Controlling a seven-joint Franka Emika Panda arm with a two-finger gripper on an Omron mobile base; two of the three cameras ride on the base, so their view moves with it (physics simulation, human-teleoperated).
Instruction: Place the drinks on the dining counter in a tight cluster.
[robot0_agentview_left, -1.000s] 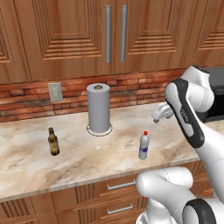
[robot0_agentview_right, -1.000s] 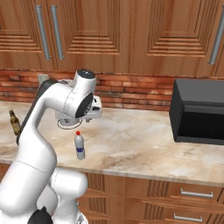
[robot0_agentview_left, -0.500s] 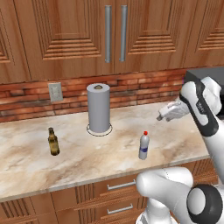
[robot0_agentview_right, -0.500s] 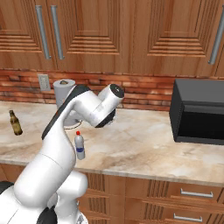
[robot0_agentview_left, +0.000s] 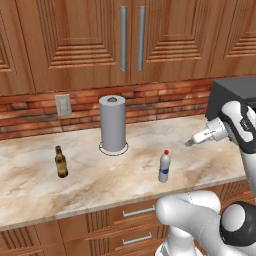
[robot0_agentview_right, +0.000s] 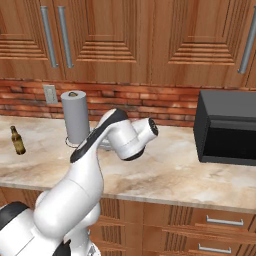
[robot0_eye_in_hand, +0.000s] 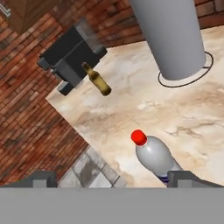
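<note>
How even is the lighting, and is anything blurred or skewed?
Left base view: flat, even light, sharp; paper towel roll casts little shadow. Right base view: black microwave shows no glare. Hand view: rolled, so the red-capped bottle and brown bottle lean; textures soft.

The arm (robot0_agentview_left: 240, 130) is swinging right, away from the paper towel roll (robot0_agentview_left: 113, 123) and toward the black microwave (robot0_agentview_left: 235, 95). The gripper (robot0_agentview_left: 190, 143), a second ago just right of the roll, now hangs well right of it, nearer the microwave, past the red-capped bottle (robot0_agentview_left: 164, 166).
</note>
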